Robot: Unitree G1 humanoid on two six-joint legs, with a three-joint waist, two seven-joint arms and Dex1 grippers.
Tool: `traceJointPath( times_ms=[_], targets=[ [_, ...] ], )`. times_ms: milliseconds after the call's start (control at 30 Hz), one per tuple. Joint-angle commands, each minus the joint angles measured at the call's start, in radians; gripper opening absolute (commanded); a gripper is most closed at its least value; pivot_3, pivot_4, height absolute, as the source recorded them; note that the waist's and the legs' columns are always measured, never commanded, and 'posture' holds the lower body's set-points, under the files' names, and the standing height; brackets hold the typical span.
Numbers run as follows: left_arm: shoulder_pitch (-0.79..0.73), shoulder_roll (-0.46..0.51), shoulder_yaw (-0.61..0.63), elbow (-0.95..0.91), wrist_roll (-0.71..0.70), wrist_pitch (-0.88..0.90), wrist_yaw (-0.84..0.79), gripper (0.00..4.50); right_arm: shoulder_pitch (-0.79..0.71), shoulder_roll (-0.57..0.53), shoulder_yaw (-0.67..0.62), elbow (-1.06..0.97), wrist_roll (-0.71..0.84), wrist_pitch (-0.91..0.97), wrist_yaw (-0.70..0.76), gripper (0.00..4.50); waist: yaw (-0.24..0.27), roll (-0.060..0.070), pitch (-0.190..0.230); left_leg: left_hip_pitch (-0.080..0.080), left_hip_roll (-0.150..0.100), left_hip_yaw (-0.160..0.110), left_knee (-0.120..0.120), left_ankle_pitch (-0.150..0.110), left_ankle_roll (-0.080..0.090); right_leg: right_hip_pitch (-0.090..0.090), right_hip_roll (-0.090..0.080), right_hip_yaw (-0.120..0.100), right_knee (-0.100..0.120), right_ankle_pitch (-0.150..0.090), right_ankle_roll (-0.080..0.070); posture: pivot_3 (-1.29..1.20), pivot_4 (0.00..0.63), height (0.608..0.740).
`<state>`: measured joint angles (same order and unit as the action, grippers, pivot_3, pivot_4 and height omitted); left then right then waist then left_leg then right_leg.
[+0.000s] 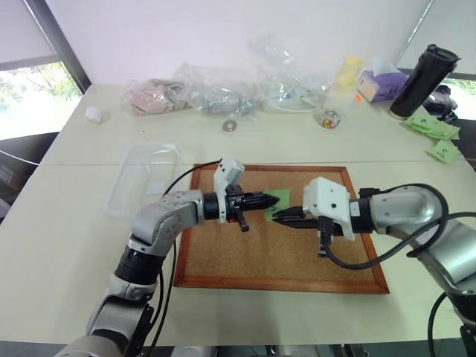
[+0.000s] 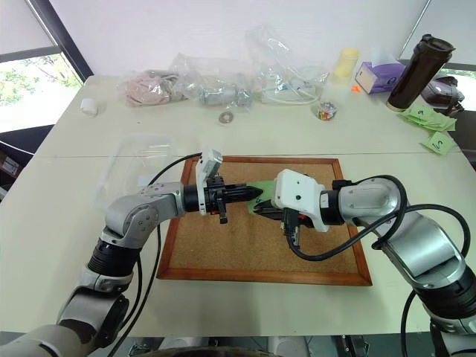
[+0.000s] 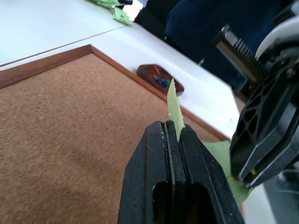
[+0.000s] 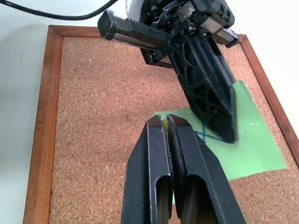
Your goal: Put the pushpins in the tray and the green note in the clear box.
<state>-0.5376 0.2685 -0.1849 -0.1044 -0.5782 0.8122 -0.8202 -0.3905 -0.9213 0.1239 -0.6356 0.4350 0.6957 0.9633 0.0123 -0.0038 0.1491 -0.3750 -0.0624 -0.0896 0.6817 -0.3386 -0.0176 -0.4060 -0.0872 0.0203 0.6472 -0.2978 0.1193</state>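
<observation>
Left wrist view shows the green note point(image 3: 176, 109) as a thin pale green sheet seen edge-on, standing up between the two black fingers of the left claw point(image 3: 172, 127), which are pressed together on it. From the right wrist camera the same note point(image 4: 252, 140) is a pale green rectangle with dark pen strokes, lying over the cork board point(image 4: 103, 121), with the left claw's tip set on its near part.

Just past the left claw, beyond the board's wooden edge, sits the tray point(image 3: 161, 80), a small dark reddish-brown dish holding a few pushpins point(image 3: 160, 80) with red and blue heads. On the outer side of the left arm, off the board, lies the clear box point(image 1: 141, 178), a shallow see-through plastic one; I cannot make out anything inside it.

The right claw point(image 4: 167, 122) faces the left one, tip toward tip, over the middle of the board. Its fingers are together, with a sliver of yellow-green showing at their tip right at the note's edge; whether it grips the note I cannot tell. From the head camera the two claws meet at the note point(image 1: 279, 199), near the board's far side.
</observation>
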Motion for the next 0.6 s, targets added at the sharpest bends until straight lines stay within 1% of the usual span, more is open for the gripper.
traceJointPath(
  times_ms=[33,133,233,300,333,400,500,600],
  targets=[
    [0.034,0.047,-0.043,-0.007,0.089,-0.116,-0.024,0.07,-0.043,0.01,-0.076,-0.043,0.034,0.041,-0.048,0.0,-0.001,0.0,0.0,0.0,0.0,0.0,0.0,0.0,0.0,0.0,0.0,0.0,0.0,0.0,0.0,0.0,0.15,0.74],
    [0.055,0.069,-0.052,0.009,0.123,-0.169,-0.037,0.07,-0.045,0.017,-0.133,-0.053,0.071,0.092,-0.091,0.0,0.0,0.0,0.0,0.0,0.0,0.0,-0.001,0.0,0.0,-0.001,0.0,0.0,0.0,0.0,0.0,0.0,0.15,0.74],
    [0.063,0.072,-0.044,0.016,0.134,-0.189,-0.039,0.07,-0.038,0.046,-0.235,-0.045,0.163,0.179,-0.148,0.0,0.004,0.0,0.0,0.0,0.0,0.0,0.0,0.0,0.0,0.0,0.0,0.001,0.0,0.0,0.0,0.0,0.15,0.74],
    [0.063,0.072,-0.035,0.015,0.135,-0.194,-0.036,0.07,-0.027,0.049,-0.289,-0.033,0.194,0.213,-0.171,0.0,0.004,0.0,0.0,-0.001,-0.001,0.0,0.0,0.0,0.0,0.0,-0.001,0.001,0.0,0.0,0.0,0.0,0.15,0.74],
    [0.059,0.073,-0.021,-0.001,0.124,-0.187,-0.031,0.07,0.001,0.051,-0.355,-0.004,0.211,0.237,-0.186,0.0,0.004,0.0,0.0,-0.001,-0.001,0.0,0.0,0.0,0.0,0.0,-0.001,0.001,0.0,0.0,0.0,0.0,0.15,0.74],
    [0.044,0.07,0.017,-0.04,0.09,-0.159,-0.011,0.07,0.083,0.038,-0.474,0.063,0.195,0.247,-0.205,0.0,0.006,0.0,0.0,-0.001,-0.001,-0.001,0.0,0.0,0.0,0.0,-0.001,0.0,0.0,0.0,0.0,0.0,0.15,0.74],
    [0.018,0.067,0.07,-0.102,0.044,-0.107,0.027,0.07,0.19,0.031,-0.579,0.137,0.159,0.22,-0.226,0.0,0.006,0.0,0.0,-0.001,-0.001,0.0,0.0,0.0,0.0,0.001,-0.001,0.001,0.0,0.0,0.0,0.0,0.15,0.74],
    [-0.006,0.078,0.123,-0.169,0.0,-0.052,0.067,0.07,0.257,0.056,-0.651,0.229,0.149,0.21,-0.255,0.0,0.0,0.0,0.0,0.0,-0.001,0.0,0.0,0.0,0.0,0.0,-0.001,0.001,0.001,0.0,0.0,0.0,0.15,0.74]
  ],
)
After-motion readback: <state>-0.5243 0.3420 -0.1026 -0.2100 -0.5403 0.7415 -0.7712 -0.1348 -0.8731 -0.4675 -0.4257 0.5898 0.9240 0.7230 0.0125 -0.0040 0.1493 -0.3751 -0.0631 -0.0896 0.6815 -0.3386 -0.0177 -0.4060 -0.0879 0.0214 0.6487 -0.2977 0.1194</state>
